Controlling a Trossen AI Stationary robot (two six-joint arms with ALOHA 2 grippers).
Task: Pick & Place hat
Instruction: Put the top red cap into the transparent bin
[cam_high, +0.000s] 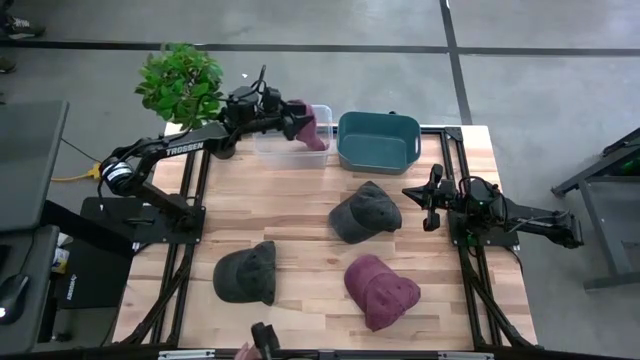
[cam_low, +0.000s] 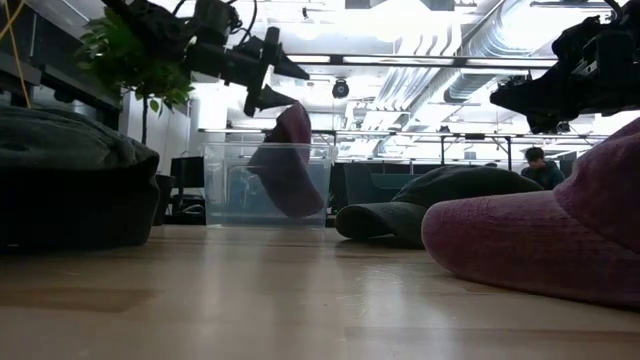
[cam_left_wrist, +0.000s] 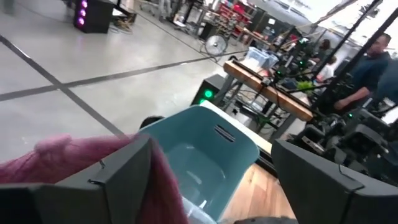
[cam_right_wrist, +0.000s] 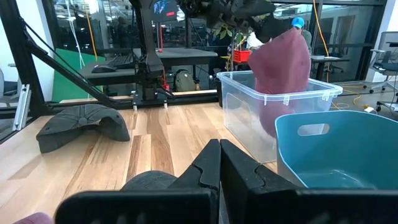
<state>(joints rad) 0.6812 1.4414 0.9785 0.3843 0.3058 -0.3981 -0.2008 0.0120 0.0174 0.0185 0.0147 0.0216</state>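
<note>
A maroon hat (cam_high: 313, 126) stands upright in the clear plastic bin (cam_high: 278, 148) at the table's far edge. Its lower part (cam_low: 290, 195) is inside the bin and its top (cam_right_wrist: 287, 43) rises above the rim. My left gripper (cam_low: 290, 88) hangs open just above the hat's top, with the hat beside one finger (cam_left_wrist: 118, 174) in the left wrist view. My right gripper (cam_high: 410, 192) rests shut near the table's right edge, away from the hats. My left gripper is open with its fingers level over the clear bin. The hat's top (cam_low: 292, 108) lies right under the lower finger. I cannot tell whether it touches that finger.
A teal bin (cam_high: 378, 142) stands right of the clear bin. Two dark hats (cam_high: 365, 212) (cam_high: 247, 272) and another maroon hat (cam_high: 380, 290) lie on the wooden table. A potted plant (cam_high: 180, 82) stands at the far left corner.
</note>
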